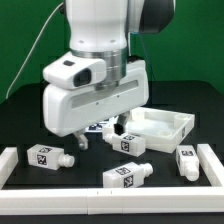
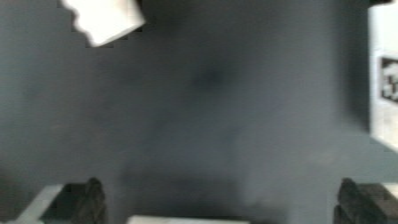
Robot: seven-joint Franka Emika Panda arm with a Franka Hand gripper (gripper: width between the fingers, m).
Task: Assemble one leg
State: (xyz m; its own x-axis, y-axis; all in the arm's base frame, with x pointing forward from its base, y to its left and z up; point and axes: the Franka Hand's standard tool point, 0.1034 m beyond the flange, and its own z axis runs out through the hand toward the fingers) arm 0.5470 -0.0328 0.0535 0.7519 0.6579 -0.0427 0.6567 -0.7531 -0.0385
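Note:
Four white legs with black-and-white tags lie on the black table: one at the exterior view's left [image 1: 45, 155], one in the middle [image 1: 130, 143], one in front [image 1: 128, 175], one at the right [image 1: 187, 158]. My gripper [image 1: 97, 135] hangs low over the table between the left and middle legs, open and empty. In the wrist view the gripper [image 2: 222, 200] shows two dark fingertips [image 2: 80, 195] wide apart over bare dark table. A white piece [image 2: 103, 20] and a tagged white piece [image 2: 384, 85] lie at the picture's edges; I cannot tell which legs they are.
The large white square tray-like panel [image 1: 160, 125] lies behind the middle leg at the exterior view's right. White rails border the table at the left [image 1: 8, 165], right [image 1: 212, 165] and front [image 1: 110, 205]. A tagged white patch [image 1: 96, 127] shows under the gripper.

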